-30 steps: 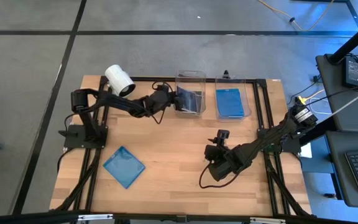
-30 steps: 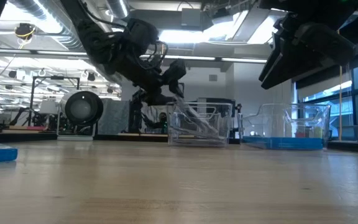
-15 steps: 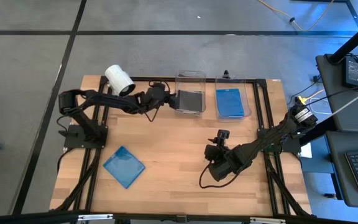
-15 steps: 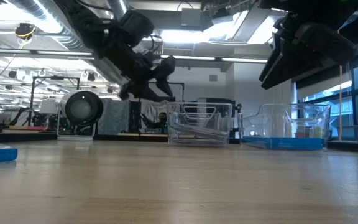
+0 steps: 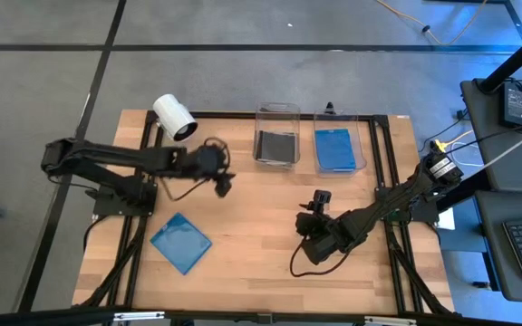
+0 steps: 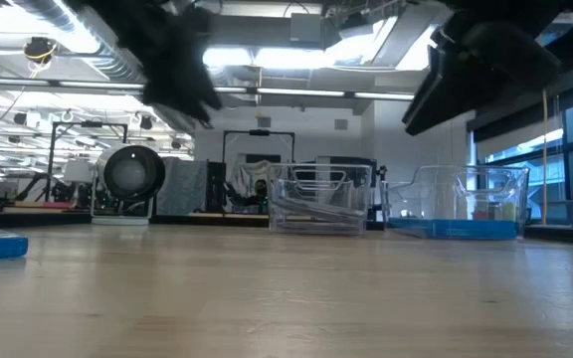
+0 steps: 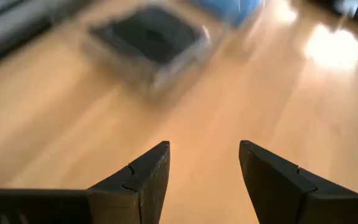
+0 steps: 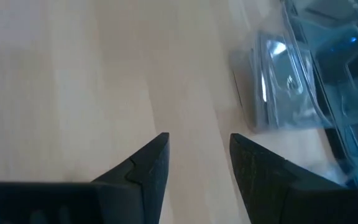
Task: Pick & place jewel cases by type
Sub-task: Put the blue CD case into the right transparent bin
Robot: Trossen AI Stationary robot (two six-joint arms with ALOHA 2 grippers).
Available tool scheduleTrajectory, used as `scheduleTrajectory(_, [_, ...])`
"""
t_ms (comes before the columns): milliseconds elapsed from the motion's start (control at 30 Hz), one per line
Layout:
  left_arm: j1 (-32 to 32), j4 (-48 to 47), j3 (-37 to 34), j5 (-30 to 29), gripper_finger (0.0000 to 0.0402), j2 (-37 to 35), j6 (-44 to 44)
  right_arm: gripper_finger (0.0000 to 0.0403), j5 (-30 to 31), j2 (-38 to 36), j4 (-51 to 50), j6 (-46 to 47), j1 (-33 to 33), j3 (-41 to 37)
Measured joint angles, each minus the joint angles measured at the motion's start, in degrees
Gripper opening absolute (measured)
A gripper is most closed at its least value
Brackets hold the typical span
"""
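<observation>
- While my left claw (image 5: 224,184) hangs over bare wood, its two dark wedge-shaped fingers (image 7: 143,180) stand spread with nothing between them.
- My right claw (image 5: 313,223) sits over the table's (image 5: 252,235) right half, its fingers (image 8: 148,168) also parted and gripping nothing.
- The table is pale wood with long straight grain, framed in black rails.
- Two clear, thin-walled rectangular bins stand side by side at the far edge.
- The left bin (image 5: 276,136) holds dark, flat, square cases (image 5: 275,145); I cannot tell how many.
- The right bin (image 5: 339,139) holds flat translucent blue cases (image 5: 335,149), number also unclear.
- One more blue case (image 5: 180,243) lies flat on the wood at the near left, turned cornerwise, well apart from both bins.
- A white cylindrical camera (image 5: 173,116) stands at the far left corner.
</observation>
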Motion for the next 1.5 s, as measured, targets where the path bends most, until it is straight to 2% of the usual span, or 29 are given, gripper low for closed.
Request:
scheduleTrajectory(167, [-13.71,-12.17,0.00,-7.28,0.0189,-1.42,-12.66,0.0172,-0.43,0.78,8.92,-4.69,-1.14,0.00])
scheduleTrajectory(267, [-21.31,-17.32,0.00,-8.29,0.0191,-0.74,-20.65,0.0172,-0.87,2.65,15.05,-9.73,-2.14,0.00])
scheduleTrajectory(433, [-32.33,-20.92,0.00,-7.89,0.0191,1.20,-30.99,0.0172,-6.88,6.50,24.59,-18.89,-4.35,-0.02])
scheduleTrajectory(600, [-40.69,-26.10,0.68,0.24,0.0191,3.57,-46.92,0.0172,-7.71,10.25,32.09,-24.15,-6.09,-0.04])
scheduleTrajectory(767, [-48.28,-33.44,3.55,9.40,0.0192,8.15,-65.31,0.0172,-8.59,12.55,33.88,-24.95,-8.04,-0.04])
scheduleTrajectory(900, [-52.73,-35.78,6.44,13.66,0.0190,11.52,-81.53,0.0172,-12.83,13.53,33.85,-24.83,-9.48,-0.04])
scheduleTrajectory(1033, [-56.84,-35.73,6.82,13.17,0.0191,14.03,-100.70,0.0172,-15.07,13.66,34.01,-24.83,-10.02,-0.04])
scheduleTrajectory(1167, [-58.05,-33.96,6.82,13.67,0.0190,16.47,-103.05,0.0172,-14.69,13.66,34.47,-26.17,-9.99,-0.04])
scheduleTrajectory(1333, [-57.56,-31.41,6.80,10.92,0.0190,19.26,-102.96,0.0172,-14.71,13.66,35.28,-26.95,-9.98,-0.02])
scheduleTrajectory(1500, [-59.05,-31.69,6.75,13.21,0.0190,20.92,-103.04,0.0172,-14.75,13.66,34.95,-26.48,-9.93,-0.02])
